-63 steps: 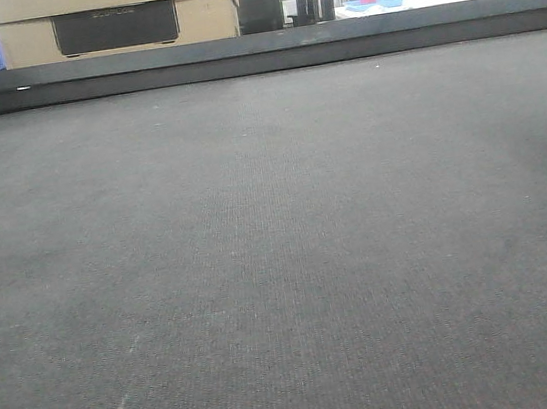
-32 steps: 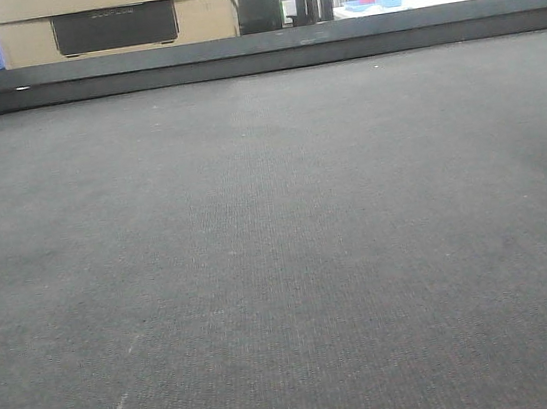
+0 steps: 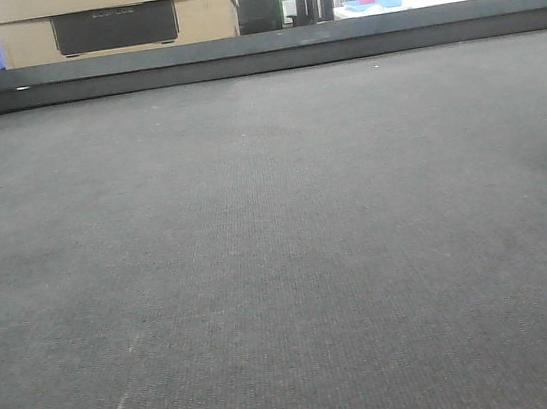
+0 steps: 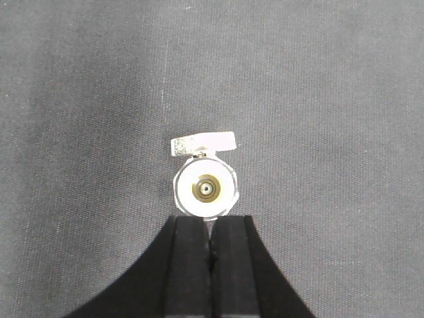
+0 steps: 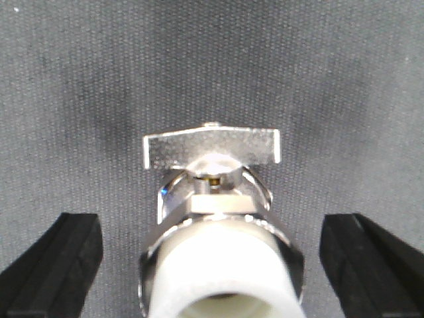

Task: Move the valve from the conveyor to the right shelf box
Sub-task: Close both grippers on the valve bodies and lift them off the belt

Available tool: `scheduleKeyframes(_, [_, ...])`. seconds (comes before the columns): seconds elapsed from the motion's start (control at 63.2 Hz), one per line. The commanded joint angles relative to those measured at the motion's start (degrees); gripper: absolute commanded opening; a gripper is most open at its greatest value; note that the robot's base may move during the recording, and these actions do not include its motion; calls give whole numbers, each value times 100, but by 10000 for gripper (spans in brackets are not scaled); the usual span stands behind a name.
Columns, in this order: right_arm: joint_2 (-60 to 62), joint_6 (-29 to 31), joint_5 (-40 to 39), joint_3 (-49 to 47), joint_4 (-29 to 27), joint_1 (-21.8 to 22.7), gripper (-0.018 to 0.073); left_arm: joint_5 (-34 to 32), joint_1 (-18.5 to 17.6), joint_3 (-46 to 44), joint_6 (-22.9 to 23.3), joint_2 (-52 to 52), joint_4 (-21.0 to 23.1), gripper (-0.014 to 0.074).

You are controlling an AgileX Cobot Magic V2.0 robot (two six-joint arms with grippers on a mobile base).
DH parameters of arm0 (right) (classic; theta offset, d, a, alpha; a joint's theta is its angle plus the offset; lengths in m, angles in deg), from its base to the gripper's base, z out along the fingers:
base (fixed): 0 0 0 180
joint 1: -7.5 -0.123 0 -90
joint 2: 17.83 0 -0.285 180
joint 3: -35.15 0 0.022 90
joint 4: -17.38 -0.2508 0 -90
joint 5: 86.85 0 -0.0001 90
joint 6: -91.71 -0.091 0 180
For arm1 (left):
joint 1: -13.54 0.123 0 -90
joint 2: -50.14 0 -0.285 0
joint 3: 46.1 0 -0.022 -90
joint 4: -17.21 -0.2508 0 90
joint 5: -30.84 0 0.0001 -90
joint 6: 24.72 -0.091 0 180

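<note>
Front-facing view shows the conveyor looking just as it did a second ago, so nothing is lifted yet. The valve lies on the conveyor, straddled by my right pincer, which is released around it; my left pincer is clenched empty.

Valve sits on the conveyor, between my right gripper fingers, touching neither; left wrist view: valve just ahead of my left gripper tips; rail behind belt, boxes behind rail
</note>
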Motion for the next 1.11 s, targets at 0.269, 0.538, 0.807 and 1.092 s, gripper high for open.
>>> scheduleKeyframes(0.269, [3, 3, -78, 3, 23, 11, 434, 105, -9, -49, 9, -1, 102, -111])
scheduleKeyframes(0.538, [3, 3, -5, 3, 23, 11, -162, 64, -9, -49, 81, 37, 635, -111])
scheduleKeyframes(0.807, [3, 3, 29, 3, -93, 11, -163, 509, -9, -732, 128, 629, 217, -109])
scheduleKeyframes(1.092, [3, 3, -21, 3, -141, 11, -163, 1314, -9, -1668, 128, 1561, -34, 262])
